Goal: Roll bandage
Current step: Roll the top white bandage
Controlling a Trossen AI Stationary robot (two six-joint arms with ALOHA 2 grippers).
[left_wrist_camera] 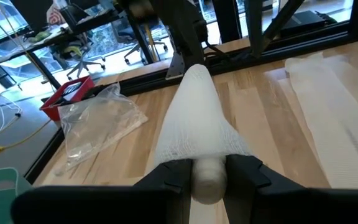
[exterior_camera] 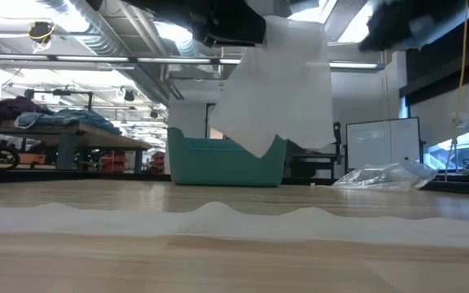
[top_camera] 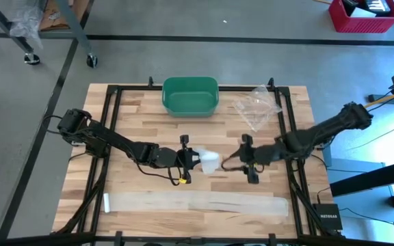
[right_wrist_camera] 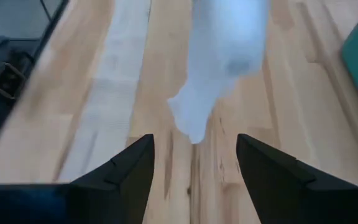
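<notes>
The left gripper [left_wrist_camera: 208,177] is clamped on the rolled end of the bandage [left_wrist_camera: 197,127], its two fingers [left_wrist_camera: 169,177] pinching the small white roll between them, and the loose gauze fans out ahead of it, up off the table. From above, that gripper [top_camera: 187,162] sits near the middle of the table [top_camera: 135,109], with the white bandage [top_camera: 211,161] bunched just to its right. In the low view the cloth [exterior_camera: 279,81] hangs in mid-air, clear of the wood, its lower corner dangling in front of the green bin [exterior_camera: 222,163].

Facing it is the right gripper [right_wrist_camera: 194,158], jaws spread wide with nothing between them; the hanging tip of the bandage [right_wrist_camera: 219,74] is just ahead of its fingers, not touching. Overhead it [top_camera: 250,162] is close beside the cloth, on its right.

A long flat strip of gauze [top_camera: 193,203] lies along the near edge of the table. The green bin [top_camera: 190,96] stands at the far edge, with a crumpled clear plastic bag [top_camera: 257,106] beside it.
</notes>
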